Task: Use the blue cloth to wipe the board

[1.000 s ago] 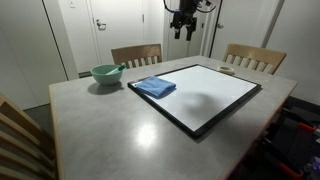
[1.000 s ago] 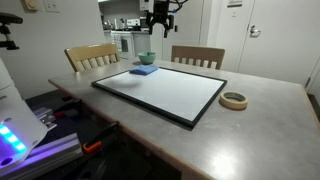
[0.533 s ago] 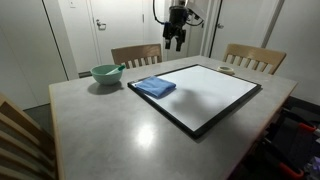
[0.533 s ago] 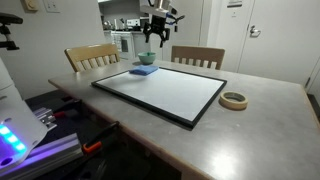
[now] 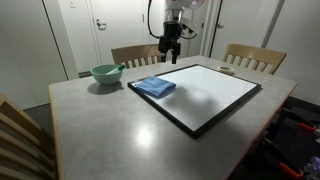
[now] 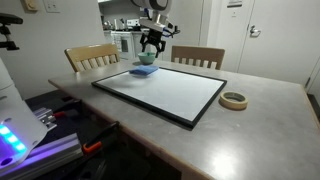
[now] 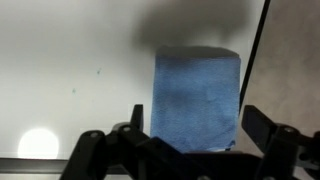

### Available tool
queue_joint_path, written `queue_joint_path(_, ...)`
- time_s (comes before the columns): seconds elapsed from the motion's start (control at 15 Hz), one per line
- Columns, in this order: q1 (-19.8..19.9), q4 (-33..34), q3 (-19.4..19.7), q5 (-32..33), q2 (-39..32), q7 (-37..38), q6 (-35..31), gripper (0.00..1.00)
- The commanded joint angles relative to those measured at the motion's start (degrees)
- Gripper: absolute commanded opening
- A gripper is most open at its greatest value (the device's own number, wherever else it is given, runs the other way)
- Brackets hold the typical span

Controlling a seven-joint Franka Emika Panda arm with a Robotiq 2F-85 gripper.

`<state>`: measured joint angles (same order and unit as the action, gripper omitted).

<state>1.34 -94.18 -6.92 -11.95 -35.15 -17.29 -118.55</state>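
Note:
The blue cloth [image 5: 155, 87] [image 6: 143, 70] lies folded on one corner of the board [image 5: 205, 93] [image 6: 165, 92], a large white panel in a thin black frame on the grey table. My gripper [image 5: 168, 55] [image 6: 150, 44] hangs open in the air well above the cloth, touching nothing. In the wrist view the cloth [image 7: 196, 95] sits directly below, between the two dark fingers [image 7: 258, 124], with the board's white surface [image 7: 70, 80] to one side and its black edge [image 7: 256, 55] beside the cloth.
A pale green bowl [image 5: 106, 73] [image 6: 146, 58] stands on the table near the cloth's corner. A roll of tape [image 6: 234, 100] lies beside the board. Wooden chairs [image 5: 136, 54] [image 5: 255, 58] stand at the table's far side, and another chair back [image 5: 22, 140] is near the camera.
My gripper has moved down and sideways toward the cloth's end of the board, staying open. The cloth and the other things have not moved.

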Motion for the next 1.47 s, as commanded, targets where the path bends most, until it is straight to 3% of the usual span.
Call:
queue_joint_path(0.0,1.0,2.7,-1.3,-1.4,-2.9,-2.0,0.4,1.0)
queue_joint_path(0.4,1.0,5.0,-2.0,-1.0,-6.9,-2.5,0.5,1.0)
queue_joint_path(0.73,0.4,3.9,-1.4,0.2,-5.6,-2.1,0.8,1.0)
queue_joint_path(1.07,1.1,-0.6,-2.1,-1.9,-5.3,-1.7,-9.7,1.0)
queue_joint_path(1.4,2.2,-1.3,-3.0,-2.4,-7.7,-3.0,-14.1,1.0)
